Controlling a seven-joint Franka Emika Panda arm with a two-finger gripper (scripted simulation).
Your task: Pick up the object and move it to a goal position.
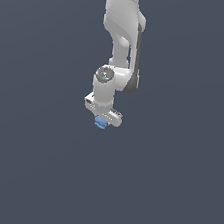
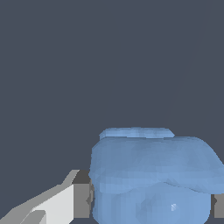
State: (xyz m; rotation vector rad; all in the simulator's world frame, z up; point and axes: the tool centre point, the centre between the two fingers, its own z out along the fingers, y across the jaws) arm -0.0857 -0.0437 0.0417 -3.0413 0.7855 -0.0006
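Fingers (image 2: 81, 199) of the white gripper (image 1: 102, 117) press against the light-blue lumpy object (image 1: 100, 123) from either side, pinching it. In the wrist view the object (image 2: 151, 177) fills the space between the grey pads, one pad touching its flank and the other just showing at the picture's edge. From the exterior view, the blue lump pokes out just beneath the claw, hanging under the downward-pointing arm (image 1: 122, 34) against plain dark grey.
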